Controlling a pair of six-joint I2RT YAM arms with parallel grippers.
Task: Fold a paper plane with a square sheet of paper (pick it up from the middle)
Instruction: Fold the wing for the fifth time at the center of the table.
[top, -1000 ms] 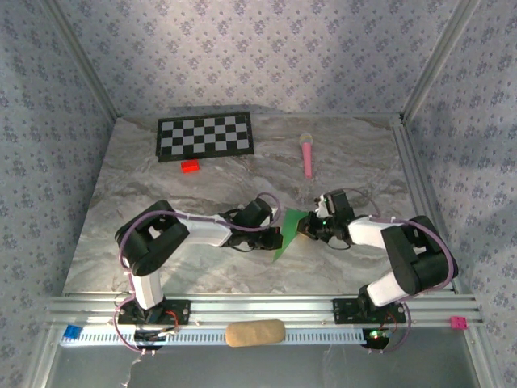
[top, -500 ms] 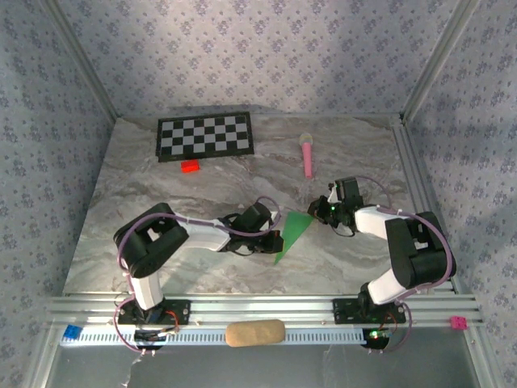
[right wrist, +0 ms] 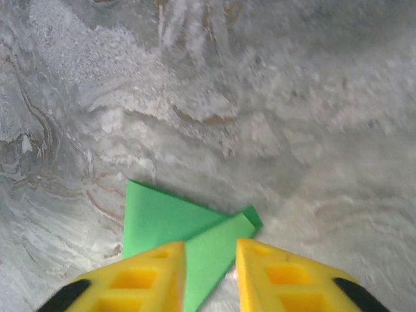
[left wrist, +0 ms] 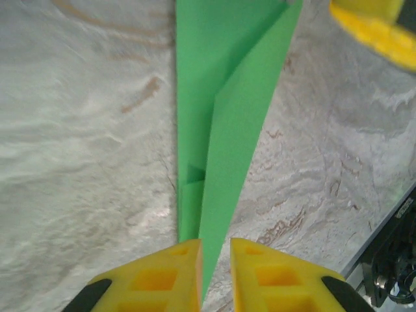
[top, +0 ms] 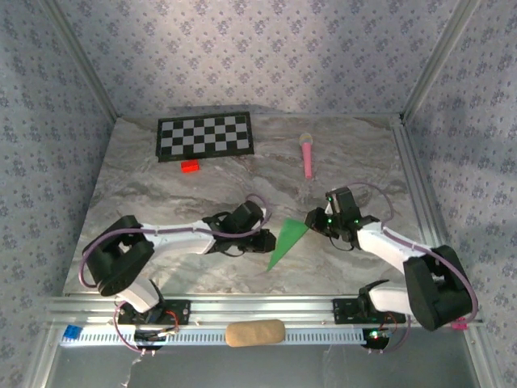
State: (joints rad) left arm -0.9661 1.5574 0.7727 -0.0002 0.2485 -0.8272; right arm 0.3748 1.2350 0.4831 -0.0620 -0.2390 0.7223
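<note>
At the far left of the tabletop a checkerboard is lying flat, with a small red block sitting just beside its near edge. The left claw is reaching in low toward the middle, its yellow fingers standing slightly parted. The narrow end of the square sheet of paper is running into that gap, and I cannot tell whether either finger is touching it. The sheet, folded into a long green triangle, is lying on the marble between the two claws. Behind it a pink microphone-shaped toy is resting. The right claw is hovering over the sheet's wide end, parted and gripping nothing.
</note>
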